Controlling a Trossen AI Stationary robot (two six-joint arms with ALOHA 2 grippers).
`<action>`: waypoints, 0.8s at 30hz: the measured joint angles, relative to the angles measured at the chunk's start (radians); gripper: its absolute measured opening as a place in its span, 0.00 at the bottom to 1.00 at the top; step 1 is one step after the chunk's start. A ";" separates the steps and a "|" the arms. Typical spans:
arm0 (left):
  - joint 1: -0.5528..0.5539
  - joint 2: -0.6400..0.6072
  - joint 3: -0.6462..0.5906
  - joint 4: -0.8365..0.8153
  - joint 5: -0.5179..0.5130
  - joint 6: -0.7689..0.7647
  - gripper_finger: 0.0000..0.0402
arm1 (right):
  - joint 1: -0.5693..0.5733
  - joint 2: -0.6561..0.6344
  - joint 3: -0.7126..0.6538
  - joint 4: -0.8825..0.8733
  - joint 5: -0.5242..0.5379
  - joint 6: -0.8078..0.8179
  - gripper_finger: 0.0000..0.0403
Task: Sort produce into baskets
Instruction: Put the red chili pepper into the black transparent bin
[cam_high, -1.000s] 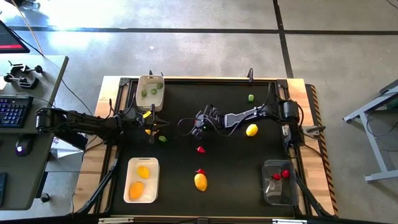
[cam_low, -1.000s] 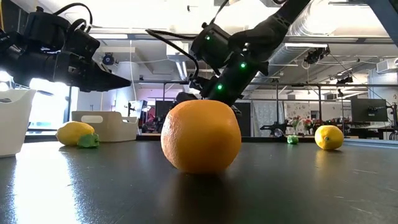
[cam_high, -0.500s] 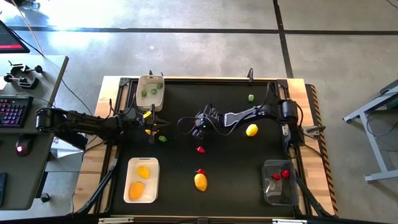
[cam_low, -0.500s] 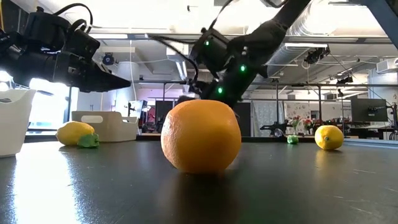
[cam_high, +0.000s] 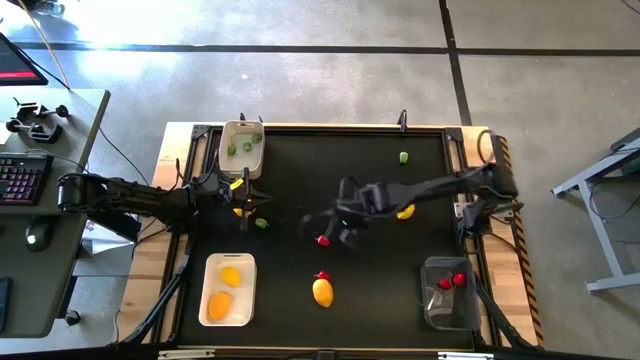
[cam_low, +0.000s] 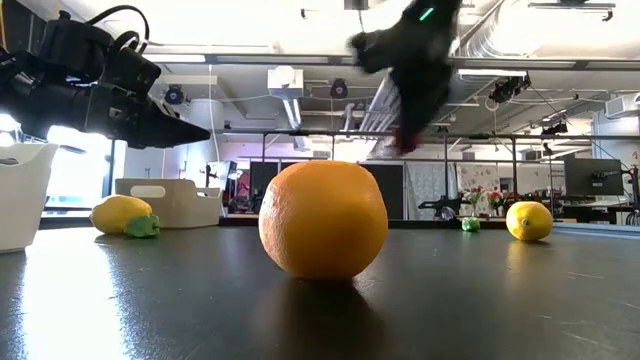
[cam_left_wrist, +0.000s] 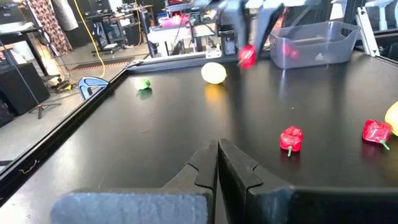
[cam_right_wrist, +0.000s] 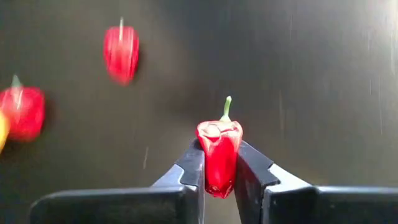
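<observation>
Above the middle of the table, the right gripper pinches a red pepper.

To do this step well, I think it should hold the pepper tight, carry it high over the other produce, and let go only when it is right above the clear bin at the near right, where red pieces already lie. The right arm reaches in from the right side, stretched out long and lifted off the table. The left gripper waits near the far left by the beige tub, its fingers pressed together on nothing. Two more red peppers lie below. An orange sits near the front, and a lemon is close to the right arm.
</observation>
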 joint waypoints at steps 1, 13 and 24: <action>0.000 0.000 0.000 0.000 0.000 0.000 0.00 | 0.026 -0.022 0.004 -0.066 -0.017 0.047 0.10; 0.000 0.000 0.001 0.006 0.000 0.015 0.00 | 0.357 -0.315 -0.195 -0.438 -0.317 0.723 0.10; 0.000 0.000 0.001 0.006 -0.002 -0.010 0.00 | 0.531 -0.514 -0.645 -0.005 -0.437 0.969 0.10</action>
